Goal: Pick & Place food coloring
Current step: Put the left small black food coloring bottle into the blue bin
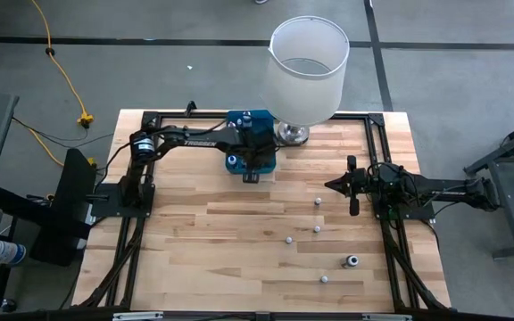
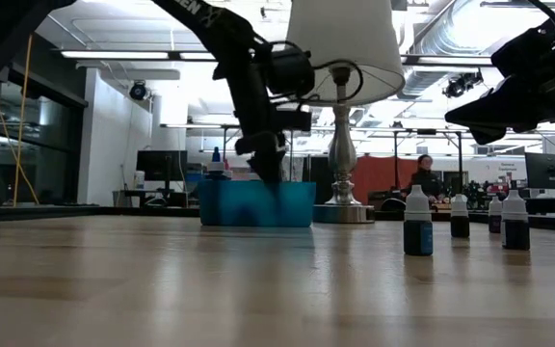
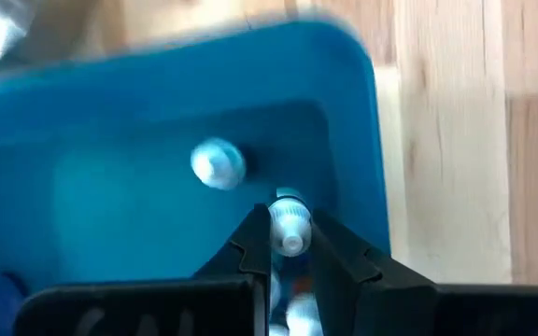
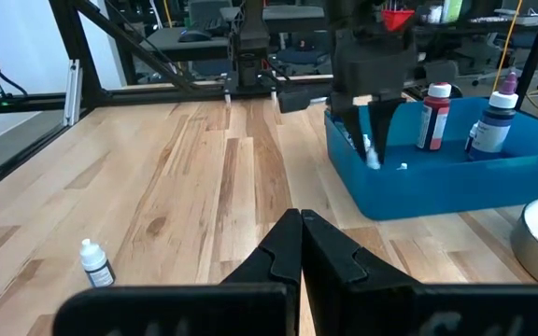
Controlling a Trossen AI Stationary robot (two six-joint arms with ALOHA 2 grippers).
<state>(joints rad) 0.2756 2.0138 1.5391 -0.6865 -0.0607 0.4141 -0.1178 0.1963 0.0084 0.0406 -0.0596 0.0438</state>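
Observation:
My left gripper (image 1: 250,169) reaches down into a blue bin (image 1: 236,162) at the table's far middle and is shut on a tiny food coloring bottle (image 3: 290,227) with a white cap. Another white-capped bottle (image 3: 218,163) stands on the bin floor beside it. A red bottle (image 4: 434,117) and a blue bottle (image 4: 493,121) also stand in the bin. Several small bottles stand on their bases on the table's right half (image 1: 318,201) (image 1: 287,240) (image 1: 352,261). My right gripper (image 1: 339,185) is shut and empty, hovering right of the bin. My left gripper pinches the small bottle between its two fingers, near the white cap (image 3: 288,210). The fingers (image 3: 255,245) come from above, pointing down into the bin. The bottle (image 4: 370,149) sits inside the bin; whether it rests on the floor, I cannot tell.
A tall lamp with a white shade (image 1: 309,67) and a metal base (image 1: 293,134) stands just right of the bin at the far edge. Black frame rails (image 1: 382,160) run along the table's sides. Bare wood (image 1: 194,250) lies at the near left.

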